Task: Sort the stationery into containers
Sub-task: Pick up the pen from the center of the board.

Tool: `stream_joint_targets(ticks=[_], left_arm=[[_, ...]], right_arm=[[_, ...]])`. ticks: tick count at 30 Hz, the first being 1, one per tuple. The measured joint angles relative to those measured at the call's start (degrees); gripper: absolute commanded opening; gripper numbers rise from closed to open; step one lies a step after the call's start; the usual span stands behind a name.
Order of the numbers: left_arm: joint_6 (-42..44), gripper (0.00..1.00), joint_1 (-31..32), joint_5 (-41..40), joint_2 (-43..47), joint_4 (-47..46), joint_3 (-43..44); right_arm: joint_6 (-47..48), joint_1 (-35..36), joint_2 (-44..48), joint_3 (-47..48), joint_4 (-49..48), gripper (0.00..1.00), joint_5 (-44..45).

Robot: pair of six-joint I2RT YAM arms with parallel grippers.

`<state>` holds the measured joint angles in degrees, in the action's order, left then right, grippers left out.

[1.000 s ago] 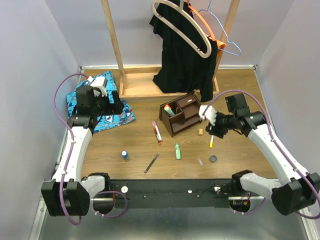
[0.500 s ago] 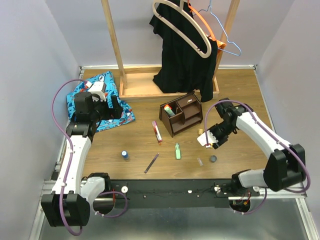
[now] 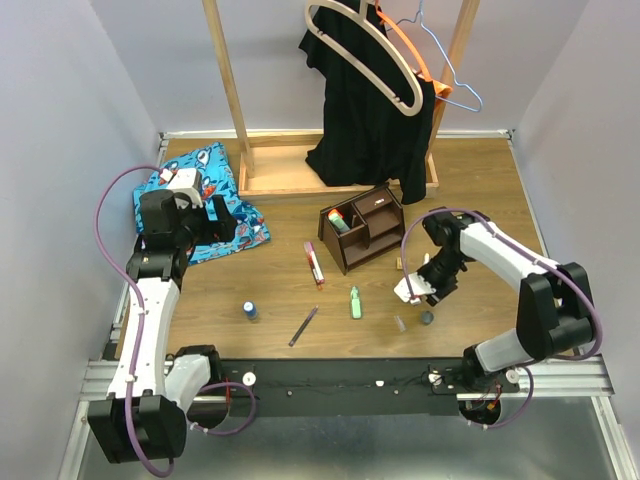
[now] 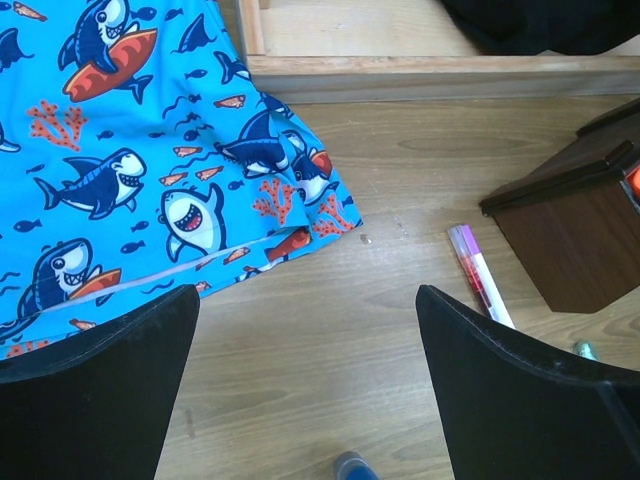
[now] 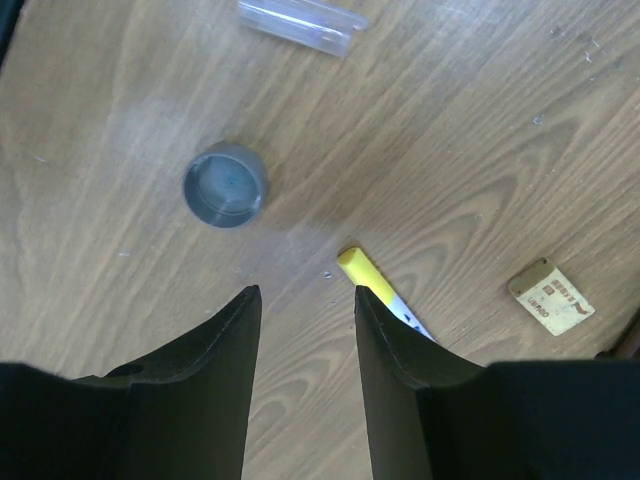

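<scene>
Right of the organizer (image 3: 362, 228), top view: right end effector (image 3: 415, 288) low over the worktop (image 3: 280, 290). Left wrist: left end effector (image 4: 305, 300) released, empty; pink marker (image 4: 480, 275) just beside organizer. Right wrist: jaws spread at yellow marker (image 5: 362, 275), likely for pickup.

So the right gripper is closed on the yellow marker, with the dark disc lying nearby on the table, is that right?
Not quite: the right gripper is open, not closed on the yellow marker, which lies loose on the table beside one fingertip. The right wrist view shows this. The dark disc does lie nearby on the table.
</scene>
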<state>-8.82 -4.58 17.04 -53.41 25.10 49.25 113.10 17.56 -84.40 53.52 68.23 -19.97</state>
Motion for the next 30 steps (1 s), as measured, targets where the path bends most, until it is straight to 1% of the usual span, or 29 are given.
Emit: stream_joint_targets(ticks=[11, 20, 24, 30], left_arm=[[-0.68, 0.99, -1.77, 0.07, -0.87, 0.31, 0.00], [-1.03, 0.99, -3.08, 0.13, -1.99, 0.33, 0.00], [-1.14, 0.99, -3.30, 0.11, -2.67, 0.31, 0.00], [-1.14, 0.99, -3.34, 0.13, -3.26, 0.33, 0.00]], right_arm=[[0.42, 0.00, -3.15, -0.55, -5.81, 0.50, 0.24], [0.55, 0.00, -7.85, -0.63, -10.03, 0.49, 0.90], [0.52, 0.00, -8.52, -0.33, -10.25, 0.44, 1.05], [0.42, 0.00, -8.59, -0.37, -10.64, 0.34, 1.55]])
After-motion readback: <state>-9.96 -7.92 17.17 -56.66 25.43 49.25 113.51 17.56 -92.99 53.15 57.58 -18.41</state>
